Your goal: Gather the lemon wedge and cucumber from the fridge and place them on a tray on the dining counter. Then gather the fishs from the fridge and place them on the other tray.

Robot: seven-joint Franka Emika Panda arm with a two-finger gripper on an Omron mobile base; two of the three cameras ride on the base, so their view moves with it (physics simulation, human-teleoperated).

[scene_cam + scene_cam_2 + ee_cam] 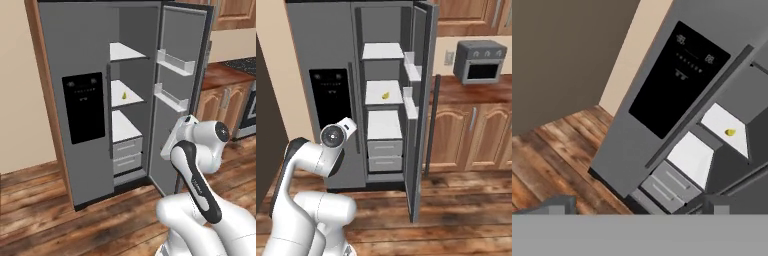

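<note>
1. Nearest the base cameras, the arm [200, 190] is seen folded, well short of the fridge [80, 60].
2. The gripper [639, 206] is spread wide and nothing is held between its tips.
3. The right fridge door [177, 95] is seen swung open; the left one is closed.
4. The lemon wedge [385, 95] is seen lying on the middle shelf [376, 92], near the middle of its width, well apart from the gripper.
5. The step in hand is judged to be the reach for the wedge: the hand is best brought level with the shelf, entered between door and closed side, and lowered over the wedge with the tips astride it.
6. The wedge is too small for its pointing or long axis to be told.
7. No cucumber or fish can be made out.
</note>
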